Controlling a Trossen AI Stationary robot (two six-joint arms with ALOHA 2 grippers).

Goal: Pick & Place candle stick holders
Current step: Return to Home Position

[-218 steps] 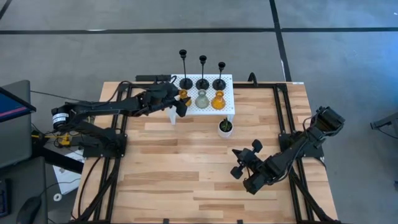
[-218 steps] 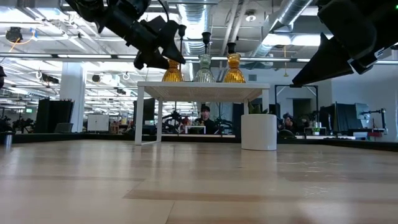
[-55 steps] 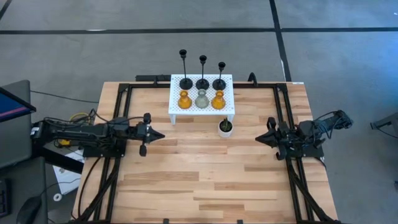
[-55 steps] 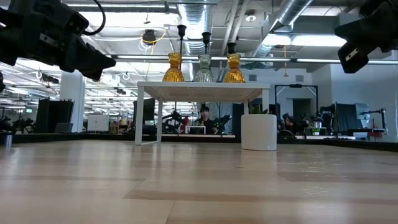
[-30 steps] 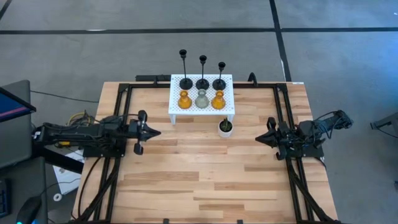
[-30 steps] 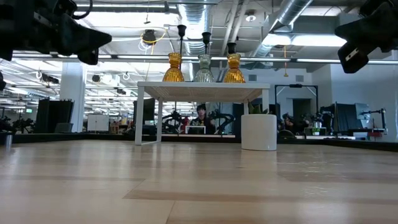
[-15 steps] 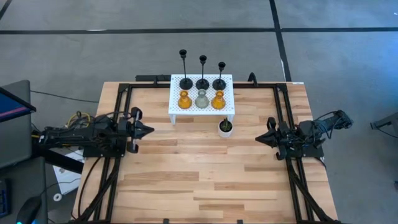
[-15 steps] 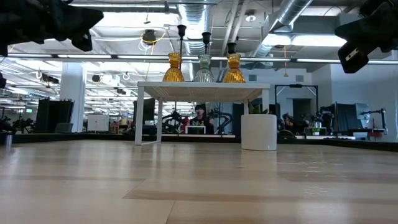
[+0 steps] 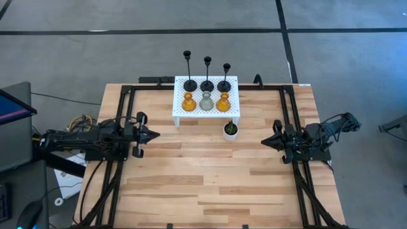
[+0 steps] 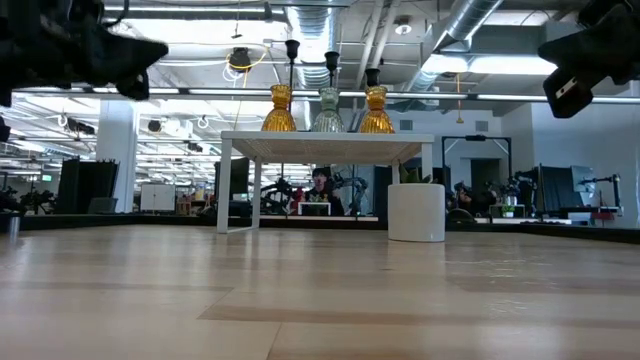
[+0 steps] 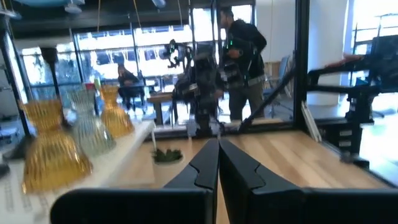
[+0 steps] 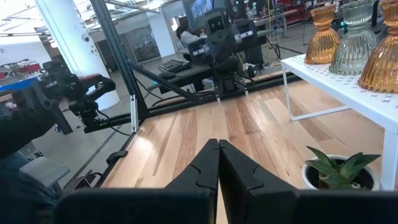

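High view shows me six candle holders (image 9: pixel 206 100) on the white shelf (image 9: pixel 197 115), left claw (image 9: pixel 154 134) and right claw (image 9: pixel 263 142) pinched shut, empty; the glass ones I judge brittle, slick, best gripped at the neck.

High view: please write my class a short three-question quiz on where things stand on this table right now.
1. True or false: all six holders stand on the shelf.
2. Where is the plant pot? A: on the shelf. B: on the table, beside the shelf. C: on the floor.
3. Fill in: the left end effector and the right end effector are both ___ and hold nothing.
Key: 1 true; 2 B; 3 shut.
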